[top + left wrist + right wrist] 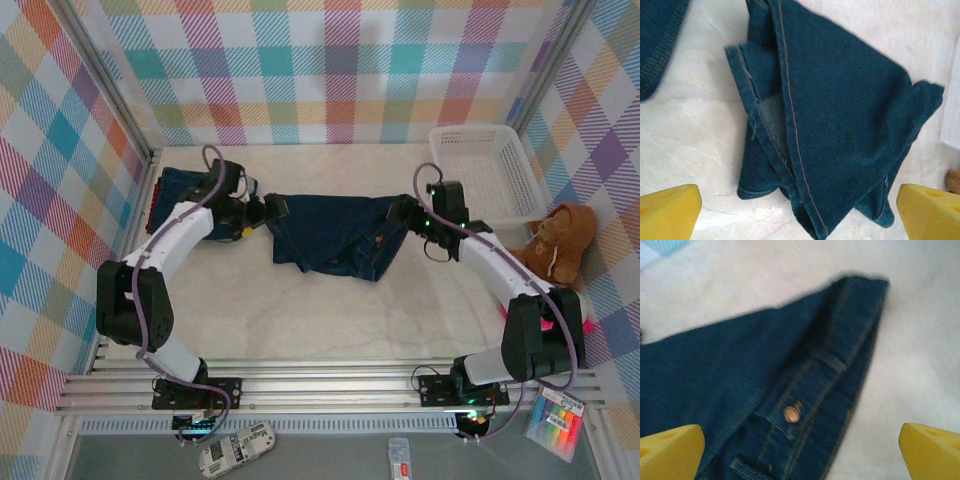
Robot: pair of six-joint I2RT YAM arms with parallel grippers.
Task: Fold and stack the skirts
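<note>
Two dark blue denim skirts are in view. One denim skirt (335,238) lies loosely folded around the middle of the tabletop (320,320), a little toward the far edge. The second denim skirt (185,185) sits in the far left corner, with a sliver of red cloth (152,215) at its outer side; how many garments lie in that pile I cannot tell. There is one white slatted basket (480,170) in the far right corner and one brown teddy bear (560,242) at the right edge. The middle skirt is creased into a rough wedge with tan stitched seams. Its waistband carries one brass button (791,413) and a belt loop (827,360). Its long axis runs left to right, parallel to the far edge, and the waistband end points right. There are two arms and two claws. The left claw (272,210) sits at the skirt's left end and the right claw (405,215) at its right end. On both, the yellow fingers (667,210) stand wide apart above the cloth and clamp nothing.
</note>
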